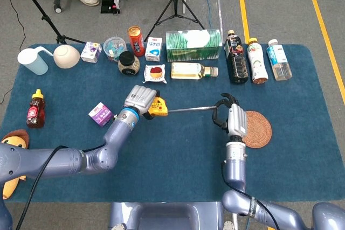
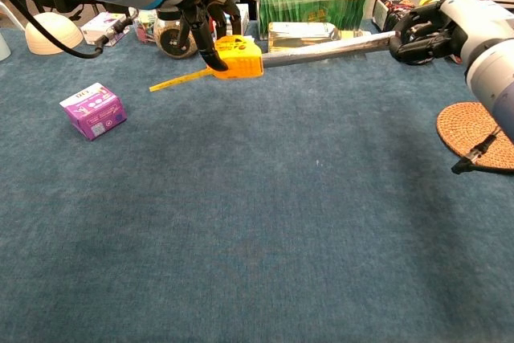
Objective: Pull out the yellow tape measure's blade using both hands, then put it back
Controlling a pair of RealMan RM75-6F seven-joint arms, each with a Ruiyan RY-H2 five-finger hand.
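Note:
The yellow tape measure (image 1: pixel 158 106) (image 2: pixel 238 57) hangs just above the blue table, left of centre. My left hand (image 1: pixel 141 99) (image 2: pixel 201 6) grips its case from above and behind. The blade (image 1: pixel 191 109) (image 2: pixel 325 47) is drawn out in a straight line to the right. Its far end is pinched in my right hand (image 1: pixel 223 112) (image 2: pixel 426 30), whose fingers are curled around the tip. A thin yellow strap (image 2: pixel 181 80) sticks out from the case above the cloth on the left.
A purple box (image 1: pixel 100 113) (image 2: pixel 94 109) lies left of my left hand. A woven coaster (image 1: pixel 256 129) (image 2: pixel 474 130) sits beside my right hand. Bottles (image 1: pixel 257 61), a green tissue box (image 1: pixel 193 45), jars and cartons line the far edge. A honey bottle (image 1: pixel 35 109) stands far left.

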